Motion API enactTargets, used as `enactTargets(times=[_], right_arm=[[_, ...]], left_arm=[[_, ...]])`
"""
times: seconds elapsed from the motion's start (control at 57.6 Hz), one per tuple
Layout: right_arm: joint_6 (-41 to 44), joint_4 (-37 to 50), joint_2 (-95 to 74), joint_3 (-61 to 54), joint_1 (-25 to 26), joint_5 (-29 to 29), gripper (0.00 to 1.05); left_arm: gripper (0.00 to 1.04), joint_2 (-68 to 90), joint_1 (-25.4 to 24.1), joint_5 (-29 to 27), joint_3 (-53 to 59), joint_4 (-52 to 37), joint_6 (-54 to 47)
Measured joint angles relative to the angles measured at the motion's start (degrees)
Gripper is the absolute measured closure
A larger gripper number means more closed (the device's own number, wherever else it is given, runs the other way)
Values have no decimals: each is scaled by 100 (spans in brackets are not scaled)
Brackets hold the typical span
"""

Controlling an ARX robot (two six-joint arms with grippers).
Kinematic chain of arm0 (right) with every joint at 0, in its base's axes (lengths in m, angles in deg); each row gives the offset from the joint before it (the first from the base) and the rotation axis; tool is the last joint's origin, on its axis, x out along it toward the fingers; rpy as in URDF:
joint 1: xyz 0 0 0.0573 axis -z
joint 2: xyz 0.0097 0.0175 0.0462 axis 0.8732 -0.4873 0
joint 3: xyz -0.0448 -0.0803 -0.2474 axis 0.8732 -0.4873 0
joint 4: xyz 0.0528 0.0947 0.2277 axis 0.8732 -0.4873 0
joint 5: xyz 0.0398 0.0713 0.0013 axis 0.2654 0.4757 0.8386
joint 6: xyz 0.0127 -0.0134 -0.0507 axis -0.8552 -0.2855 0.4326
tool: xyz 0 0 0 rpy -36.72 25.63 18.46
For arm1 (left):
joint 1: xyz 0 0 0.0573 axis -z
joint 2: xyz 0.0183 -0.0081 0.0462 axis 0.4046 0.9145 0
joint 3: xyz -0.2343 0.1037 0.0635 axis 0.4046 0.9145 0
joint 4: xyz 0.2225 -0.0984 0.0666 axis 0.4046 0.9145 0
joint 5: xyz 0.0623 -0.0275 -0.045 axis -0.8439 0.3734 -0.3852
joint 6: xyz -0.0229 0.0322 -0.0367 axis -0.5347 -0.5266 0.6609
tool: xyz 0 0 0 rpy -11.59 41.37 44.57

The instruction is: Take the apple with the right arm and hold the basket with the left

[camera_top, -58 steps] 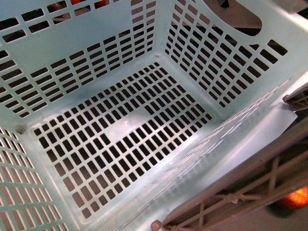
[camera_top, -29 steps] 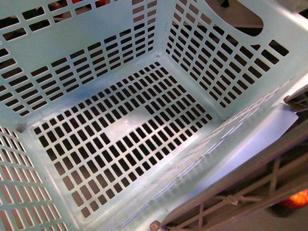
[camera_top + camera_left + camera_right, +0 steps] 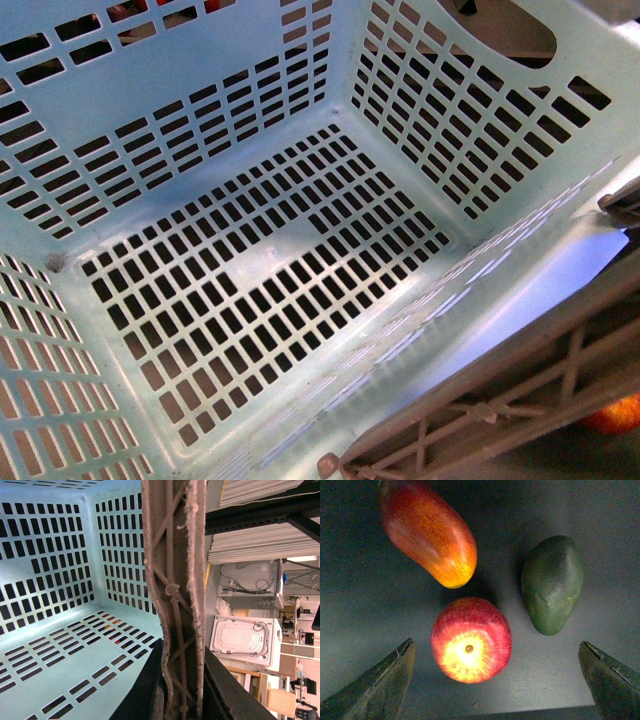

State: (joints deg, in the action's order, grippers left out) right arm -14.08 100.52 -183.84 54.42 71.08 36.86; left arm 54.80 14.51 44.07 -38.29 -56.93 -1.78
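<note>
The pale mint-blue basket (image 3: 230,70) fills the front view, seen from above into its slotted inside. Its brown latticed handle (image 3: 500,400) crosses the lower right. In the left wrist view my left gripper (image 3: 183,649) is shut on that handle (image 3: 175,580), one black finger on each side, with the basket's wall (image 3: 50,627) beside it. In the right wrist view the round red apple (image 3: 471,640), its yellowish patch facing the camera, lies on a dark surface. My right gripper (image 3: 496,644) stands open over it, fingers wide apart on either side and touching nothing.
An elongated red-and-yellow fruit (image 3: 430,530) and a dark green avocado (image 3: 552,585) lie close beyond the apple. A bit of red-orange fruit (image 3: 612,413) shows under the handle in the front view. White appliances (image 3: 245,637) stand behind the handle in the left wrist view.
The basket has shifted a little in the front view; its inside sits slightly further right in the picture.
</note>
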Motion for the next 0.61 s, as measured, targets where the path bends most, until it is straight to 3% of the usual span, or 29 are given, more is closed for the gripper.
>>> enactTargets(times=[0.607], right_arm=[[485, -175, -1432, 636, -348, -70, 9]], left_arm=[[95, 0, 0, -2, 0, 0, -4]])
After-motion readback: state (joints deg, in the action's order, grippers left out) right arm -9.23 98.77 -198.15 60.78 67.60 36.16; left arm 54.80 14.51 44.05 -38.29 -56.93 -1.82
